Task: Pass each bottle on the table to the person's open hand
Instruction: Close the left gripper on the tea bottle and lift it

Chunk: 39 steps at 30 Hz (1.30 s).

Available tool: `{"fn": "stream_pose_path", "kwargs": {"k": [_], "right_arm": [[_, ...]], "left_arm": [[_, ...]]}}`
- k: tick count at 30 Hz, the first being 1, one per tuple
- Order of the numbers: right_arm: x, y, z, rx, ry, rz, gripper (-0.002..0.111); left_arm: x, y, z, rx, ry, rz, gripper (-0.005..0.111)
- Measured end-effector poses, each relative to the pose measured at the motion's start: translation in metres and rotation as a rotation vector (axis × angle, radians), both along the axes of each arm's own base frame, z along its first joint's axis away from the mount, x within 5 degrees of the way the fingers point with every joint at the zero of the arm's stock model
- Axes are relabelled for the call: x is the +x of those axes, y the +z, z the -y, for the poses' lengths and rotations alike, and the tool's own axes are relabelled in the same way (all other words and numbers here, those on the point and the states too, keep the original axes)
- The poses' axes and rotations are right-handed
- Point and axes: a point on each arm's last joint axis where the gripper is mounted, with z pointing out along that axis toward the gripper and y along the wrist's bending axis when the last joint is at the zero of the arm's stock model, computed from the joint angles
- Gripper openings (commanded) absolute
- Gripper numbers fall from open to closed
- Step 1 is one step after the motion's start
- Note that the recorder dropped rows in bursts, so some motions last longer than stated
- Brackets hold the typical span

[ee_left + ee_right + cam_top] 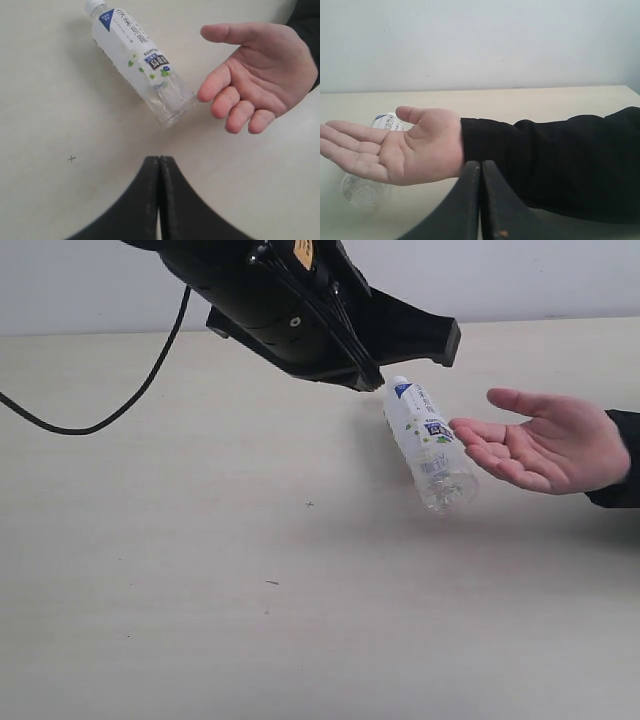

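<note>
Bottle: one clear bottle [428, 450] with a white-green-blue label lies on its side on the table [200, 590], nearer the far edge than the near one and toward the right edge, cap pointing at the far edge
Hand: the person's hand [545, 445] is held palm up, fingers flat and slightly spread, its tips just beside the bottle's lower body; whether they touch it, I cannot tell
Left gripper: the left gripper [159, 161] has its fingers pressed together with nothing between them; the bottle lies apart, beyond the tips
Right gripper: the right gripper [480, 165] is likewise closed and empty, pointing toward the person's black sleeve [560, 160]
Why so: the palm seems offered as a receiving place, yet the bottle rests on the table, so this handover looks unfinished; either gripper would need to open before grasping
Exterior view alone: a black arm [300, 310] hangs over the far edge beside the cap
Left wrist view alone: the label print and the bare table between fingertips and bottle
Right wrist view alone: the whole open palm, with the bottle mostly hidden behind it
</note>
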Motion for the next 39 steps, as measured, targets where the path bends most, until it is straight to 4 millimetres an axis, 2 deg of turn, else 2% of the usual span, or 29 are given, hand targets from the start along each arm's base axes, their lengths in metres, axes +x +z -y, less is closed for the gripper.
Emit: {"fn": "stream_pose_path", "kwargs": {"k": [13, 22, 27, 33, 35, 37, 39], "right_arm": [[0.000, 0.000, 0.000, 0.000, 0.000, 0.000, 0.000], [0.000, 0.000, 0.000, 0.000, 0.000, 0.000, 0.000], [0.000, 0.000, 0.000, 0.000, 0.000, 0.000, 0.000], [0.000, 0.000, 0.000, 0.000, 0.000, 0.000, 0.000], [0.000, 0.000, 0.000, 0.000, 0.000, 0.000, 0.000], [0.000, 0.000, 0.000, 0.000, 0.000, 0.000, 0.000], [0.000, 0.000, 0.000, 0.000, 0.000, 0.000, 0.000]], "left_arm": [[0.000, 0.001, 0.001, 0.020, -0.057, 0.041, 0.000], [0.007, -0.007, 0.010, -0.097, 0.080, -0.021, 0.000], [0.017, -0.020, 0.024, -0.195, 0.136, -0.028, 0.000], [0.032, -0.055, 0.044, -0.228, 0.167, -0.049, 0.001], [0.039, -0.061, 0.050, -0.238, 0.185, -0.057, 0.005], [0.048, -0.066, 0.059, -0.258, 0.201, -0.059, 0.019], [0.056, -0.071, 0.070, -0.277, 0.214, -0.064, 0.044]]}}
